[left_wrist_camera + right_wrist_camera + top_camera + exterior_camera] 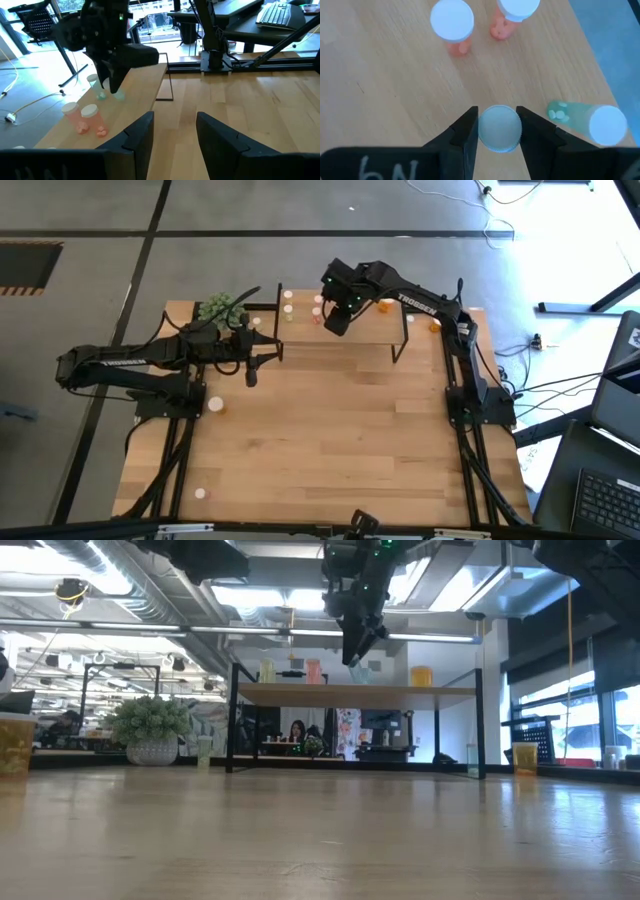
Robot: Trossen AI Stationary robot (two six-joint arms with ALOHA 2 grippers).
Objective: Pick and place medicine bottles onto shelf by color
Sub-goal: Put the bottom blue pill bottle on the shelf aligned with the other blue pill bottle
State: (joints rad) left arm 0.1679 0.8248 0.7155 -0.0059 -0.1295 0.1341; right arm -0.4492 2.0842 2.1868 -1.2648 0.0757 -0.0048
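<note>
Medicine bottles stand on the shelf (340, 332) along the tabletop's (330, 430) far edge: at its left end two yellowish bottles (267, 671), then two pink bottles (452, 22), then a green bottle (500, 127) pinched by its pale cap in the right gripper (497, 131), an orange bottle (421, 676) further right. The left gripper (174, 131) hangs near the tabletop's left edge, jaws parted and empty (a potted plant (152, 730) beside it). "TROSSEN" (415, 300) marks the right arm. Behind lies an office, a seated person (297, 733) indistinct.

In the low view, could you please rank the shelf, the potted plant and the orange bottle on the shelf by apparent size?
1. Shelf.
2. Potted plant.
3. Orange bottle.
All stand far back, so the order looks reliable.
</note>
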